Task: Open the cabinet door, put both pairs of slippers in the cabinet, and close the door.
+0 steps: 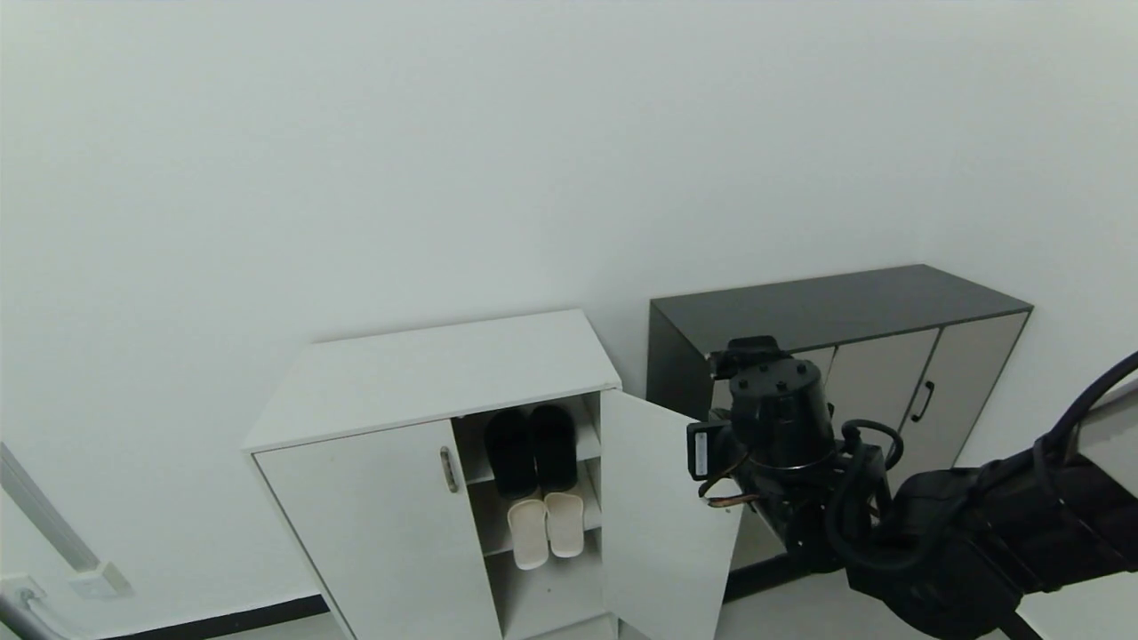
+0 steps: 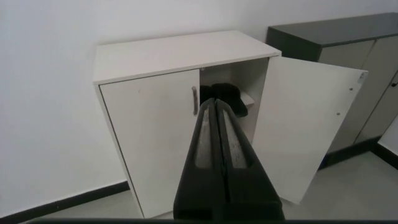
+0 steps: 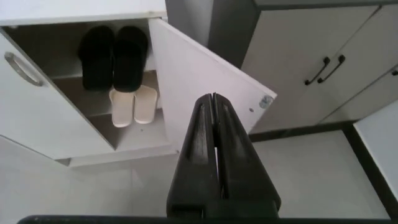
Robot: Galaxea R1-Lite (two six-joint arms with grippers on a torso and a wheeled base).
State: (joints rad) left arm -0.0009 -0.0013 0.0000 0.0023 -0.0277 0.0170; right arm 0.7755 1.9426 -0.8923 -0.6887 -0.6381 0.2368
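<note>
Shows left tool (image 2: pixel 215 102) clenched, grasping nothing, pointed at the white cabinet (image 2: pixel 174 53). Shows right tool (image 3: pixel 214 98) likewise clenched and empty, near the swung-open right door (image 3: pixel 186 68); cannot tell whether touching. With left door (image 1: pixel 382 524) shut. Inside: black slippers (image 1: pixel 532 449) paired on the upper shelf, white slippers (image 1: pixel 546 526) paired on the shelf below, ends just over its edge.

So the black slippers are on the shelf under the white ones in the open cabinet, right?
Not quite. The black slippers are on the shelf above the white slippers, not under them. The head view shows both pairs inside the open cabinet.
</note>
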